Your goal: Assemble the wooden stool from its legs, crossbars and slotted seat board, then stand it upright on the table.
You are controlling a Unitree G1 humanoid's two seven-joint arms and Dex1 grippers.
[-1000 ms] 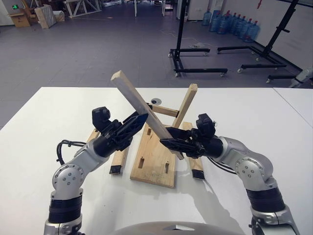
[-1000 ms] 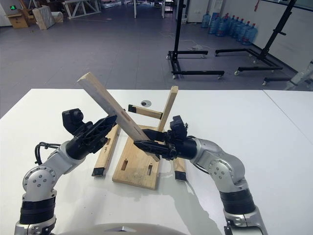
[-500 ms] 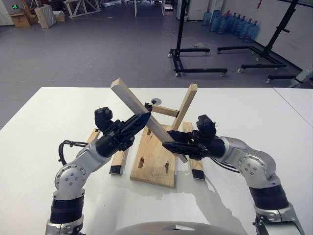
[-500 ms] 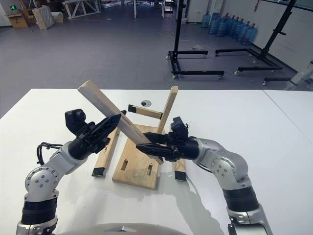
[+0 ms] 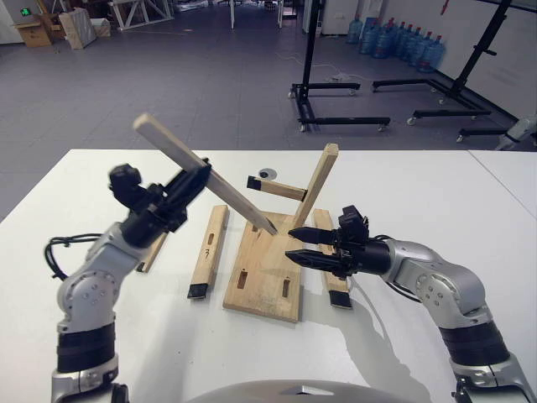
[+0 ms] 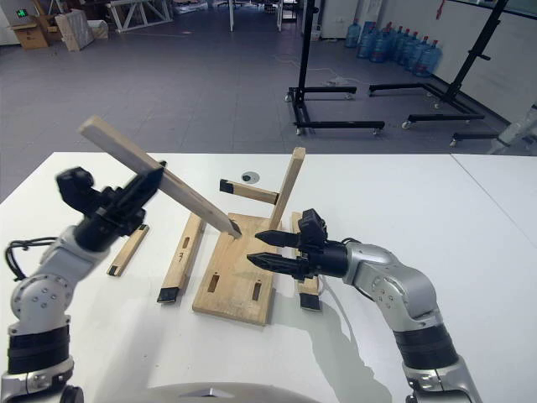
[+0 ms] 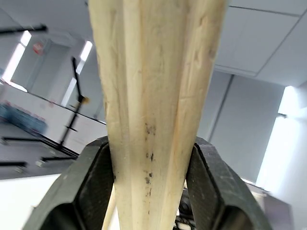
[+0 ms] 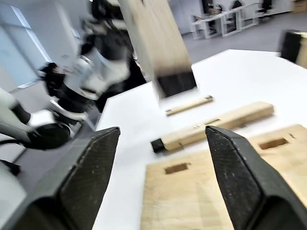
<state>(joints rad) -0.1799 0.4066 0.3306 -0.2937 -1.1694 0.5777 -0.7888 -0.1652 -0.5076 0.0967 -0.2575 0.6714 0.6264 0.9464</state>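
Note:
My left gripper (image 5: 180,189) is shut on a long wooden leg (image 5: 201,172), tilted above the table's left half; the leg's dark lower tip hangs over the far left corner of the slotted seat board (image 5: 260,273). In the left wrist view the fingers (image 7: 91,191) clamp the leg (image 7: 153,96) from both sides. My right gripper (image 5: 289,243) is open and holds nothing, low over the board's right part, fingers (image 8: 91,177) wide apart. One leg (image 5: 317,185) stands tilted at the board's far end with a crossbar (image 5: 277,188) on it. A second leg (image 5: 208,250) lies left of the board and a third (image 5: 334,281) lies right of it.
A short crossbar (image 6: 127,249) lies flat on the white table (image 5: 403,185), left of the lying leg. A round grommet (image 5: 267,174) sits near the far edge. Another table (image 5: 512,176) adjoins on the right. Black wheeled racks (image 5: 336,92) stand on the floor behind.
The right gripper has let go of the leg's lower end and opened. The left arm has swung left and up with the leg, lifting its tip away from the right gripper.

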